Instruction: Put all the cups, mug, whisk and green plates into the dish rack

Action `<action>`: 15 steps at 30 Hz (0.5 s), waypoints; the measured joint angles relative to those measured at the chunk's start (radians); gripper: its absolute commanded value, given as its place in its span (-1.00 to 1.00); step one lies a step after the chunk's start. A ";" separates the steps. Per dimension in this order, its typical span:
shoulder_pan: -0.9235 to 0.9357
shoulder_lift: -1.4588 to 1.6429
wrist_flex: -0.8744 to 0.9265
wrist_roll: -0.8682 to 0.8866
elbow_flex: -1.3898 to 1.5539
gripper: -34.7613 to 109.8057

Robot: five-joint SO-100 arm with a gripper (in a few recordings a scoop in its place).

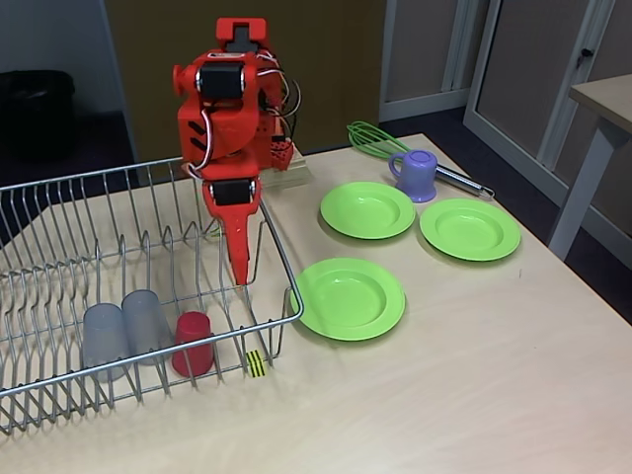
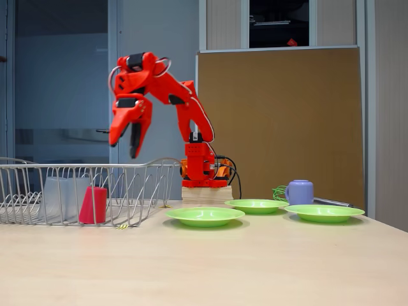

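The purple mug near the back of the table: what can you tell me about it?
The lilac-purple mug looks like plastic, small, with a side handle. It stands upside down, mouth down, on the table, in front of the green whisk and just behind two green plates. Whether it touches the whisk is unclear. Nothing grips it.

Even, soft indoor light, faint shadows under the plates [image 1: 352,297], both fixed views slightly soft, no glare.

The red gripper [image 1: 239,265] points down over the dish rack [image 1: 59,197]. Below it, to the left in the picture, stand two grey cups [image 1: 123,331] and one red cup [image 1: 193,343] (all upside down). To its right three green plates [image 1: 351,298] lie on the table [image 1: 444,395]; further away are the mug [image 1: 416,175] and whisk [image 1: 373,136].
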 measured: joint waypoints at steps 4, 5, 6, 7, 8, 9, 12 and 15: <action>-0.071 0.158 -0.009 0.091 0.173 0.03; -0.094 0.195 -0.009 0.120 0.215 0.03; -0.121 0.230 -0.012 0.156 0.252 0.03; -0.147 0.268 -0.012 0.183 0.290 0.03; -0.179 0.298 -0.012 0.209 0.318 0.03; -0.210 0.322 -0.015 0.236 0.344 0.03; -0.308 0.396 -0.017 0.368 0.433 0.03; -0.433 0.451 -0.011 0.535 0.500 0.03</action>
